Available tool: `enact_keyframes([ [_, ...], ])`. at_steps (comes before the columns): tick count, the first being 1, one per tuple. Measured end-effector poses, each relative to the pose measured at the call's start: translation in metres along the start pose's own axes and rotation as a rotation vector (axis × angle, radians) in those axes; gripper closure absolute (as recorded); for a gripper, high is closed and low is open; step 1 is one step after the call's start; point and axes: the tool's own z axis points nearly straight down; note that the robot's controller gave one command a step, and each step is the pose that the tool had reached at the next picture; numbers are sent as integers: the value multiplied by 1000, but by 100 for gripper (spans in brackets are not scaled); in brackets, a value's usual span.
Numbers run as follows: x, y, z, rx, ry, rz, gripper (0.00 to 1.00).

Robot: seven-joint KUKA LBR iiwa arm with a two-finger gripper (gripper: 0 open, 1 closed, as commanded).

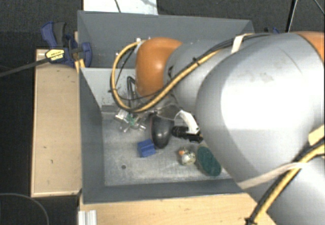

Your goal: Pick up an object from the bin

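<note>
Black mouse is looking like the likeliest pick. It is lying just right of and behind the blue block, nearly touching it. Gripper is sitting low over the bin floor, left of and behind the block and near it, with the orange wrist cover hanging above. Metal and green bits are showing at its tip, and I cannot tell whether they are gripper parts or a small loose thing. Its opening: cannot tell. Nothing is visibly held. I'm reading this as the reach-down step, with no grasp made yet. If the mouse is the target, the next move is calling for a shift right past the block and a grip across the mouse's narrow width. The domed, smooth shell is likely going to slip unless it is taken low. The block may be getting nudged on the way. A small brassy thing is lying right of the block, and a green disc further right. A white-and-black part is sitting behind those, tucked under the arm.
</note>
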Motion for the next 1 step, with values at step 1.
enact_keyframes([
  [1, -1, 1, -39, -1, 1, -3, 100],
])
